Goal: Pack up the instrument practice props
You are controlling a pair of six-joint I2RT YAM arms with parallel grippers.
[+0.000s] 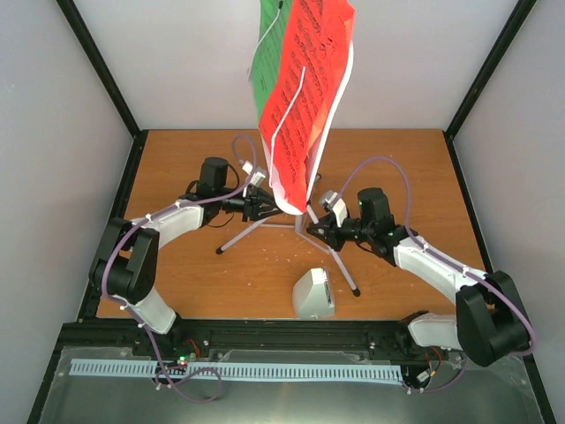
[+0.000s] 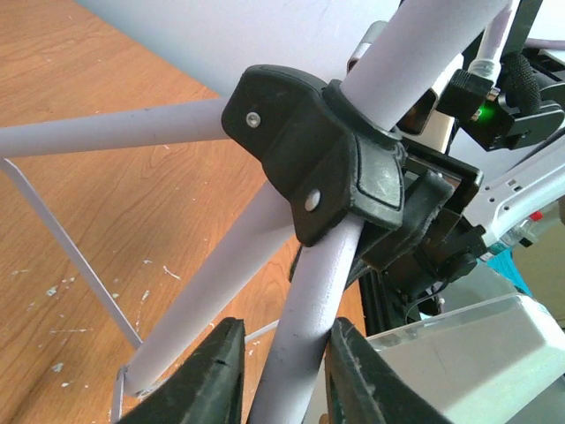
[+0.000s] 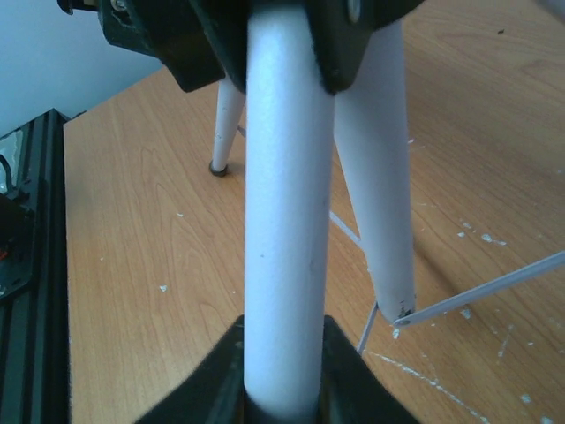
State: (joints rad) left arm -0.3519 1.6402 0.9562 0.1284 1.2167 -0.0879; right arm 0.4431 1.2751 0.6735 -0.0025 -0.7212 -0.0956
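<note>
The music stand (image 1: 289, 190) stands mid-table on its silver tripod (image 1: 243, 236). A red sheet (image 1: 305, 75) and a green sheet (image 1: 267, 55) lie on its desk, which rises towards the camera. The white metronome (image 1: 313, 294) sits on the table in front of the tripod. My left gripper (image 1: 262, 208) straddles a tripod leg (image 2: 305, 353) just below the black hub (image 2: 322, 168). Its right finger touches the leg and a gap shows at the left finger (image 2: 212, 375). My right gripper (image 1: 314, 231) is shut on a tripod tube (image 3: 281, 221) from the other side.
The wooden table (image 1: 194, 168) is walled by a black frame and white panels. A long tripod leg (image 1: 340, 265) reaches toward the near edge beside the metronome, which also shows in the left wrist view (image 2: 459, 353). Thin brace wires (image 3: 477, 296) link the legs.
</note>
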